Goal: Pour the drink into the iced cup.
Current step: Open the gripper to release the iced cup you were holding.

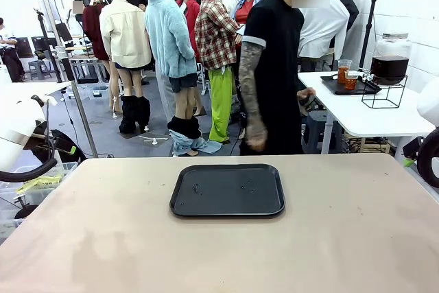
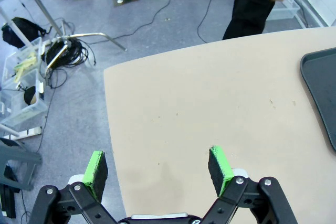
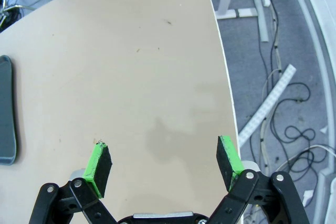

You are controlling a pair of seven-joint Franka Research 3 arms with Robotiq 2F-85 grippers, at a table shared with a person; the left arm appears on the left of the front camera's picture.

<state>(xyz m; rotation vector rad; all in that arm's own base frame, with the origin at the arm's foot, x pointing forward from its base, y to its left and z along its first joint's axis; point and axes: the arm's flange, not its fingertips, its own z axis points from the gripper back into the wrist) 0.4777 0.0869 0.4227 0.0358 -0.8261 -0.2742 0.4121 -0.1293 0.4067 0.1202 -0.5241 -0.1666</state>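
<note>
From my remote station, the front view gives me the beige table (image 1: 219, 238) with a black tray (image 1: 228, 190) lying flat near its far middle, a few small droplets on its surface. Beyond the far edge a person (image 1: 271, 66) in a black shirt stands turned toward a white side table (image 1: 370, 114) at the right, one hand (image 1: 255, 135) hanging by the hip. On that side table sits a glass dispenser jar (image 1: 389, 56) on a wire stand, the drink (image 1: 389, 68) dark reddish-brown in its lower part, and just beside it a small dark tray carrying a clear cup (image 1: 343, 72) with orange-red liquid – well apart from the work surface. Neither wrist view reaches that side table. The left wrist view shows the left gripper (image 2: 160, 169) above the table's left edge, with the floor, cables and a clear bin past it, and the black tray's corner at the picture's right. Its jaws stand fully apart and hold nothing, touching nothing. The right wrist view shows the right gripper (image 3: 164, 162) near the table's right edge – floor, cables and a power strip lie past it – with the tray's rim at the picture's left. Its jaws likewise stand wide and hold nothing. Between each gripper and the tray I see bare tabletop.
</note>
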